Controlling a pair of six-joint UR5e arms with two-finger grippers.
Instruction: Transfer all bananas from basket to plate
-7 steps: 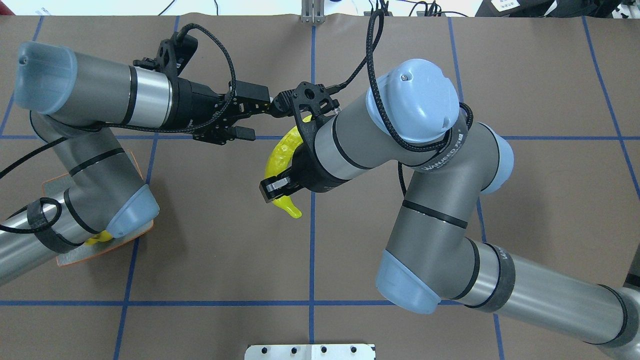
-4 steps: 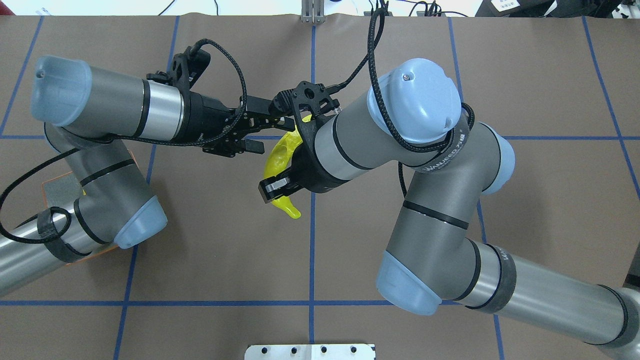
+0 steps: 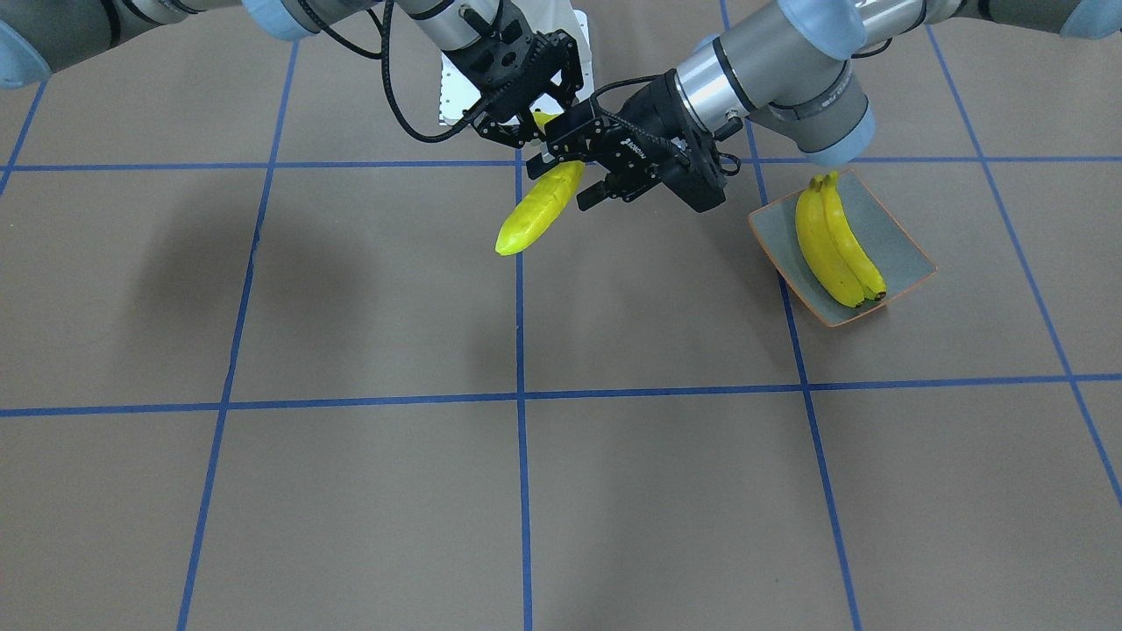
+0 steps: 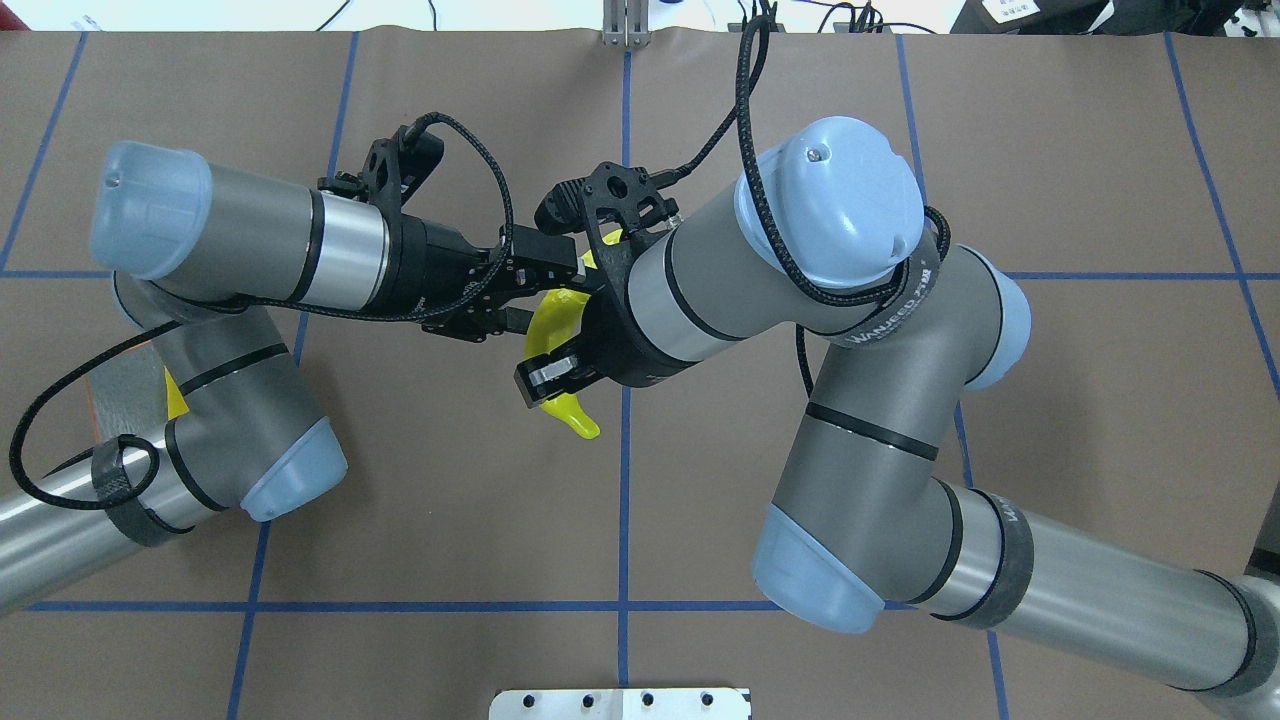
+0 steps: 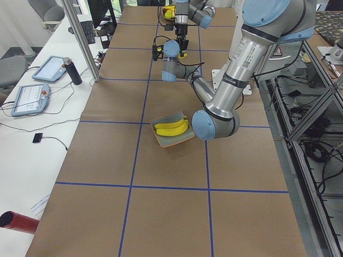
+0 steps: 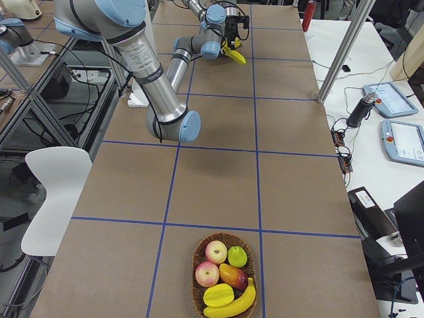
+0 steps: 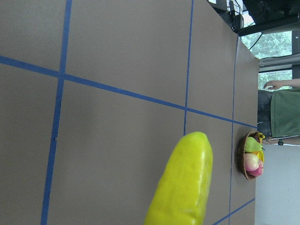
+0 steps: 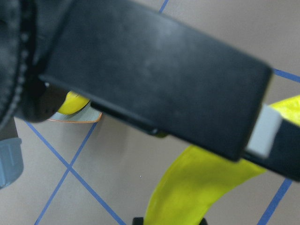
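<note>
Glossy banana (image 3: 536,209) (plastic-looking) above matt brown table (image 3: 351,289).

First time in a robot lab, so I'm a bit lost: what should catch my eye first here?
Mid-table, the right gripper holds a yellow banana in the air, and the left gripper is open close beside it. Next come the plate on the robot's left, with two bananas on it, and the fruit basket at the table's right end.

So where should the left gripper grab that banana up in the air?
Around the bare middle of the banana, coming sideways from the plate side. The right gripper already pinches the end nearest the robot, so the rest hangs free.
</note>
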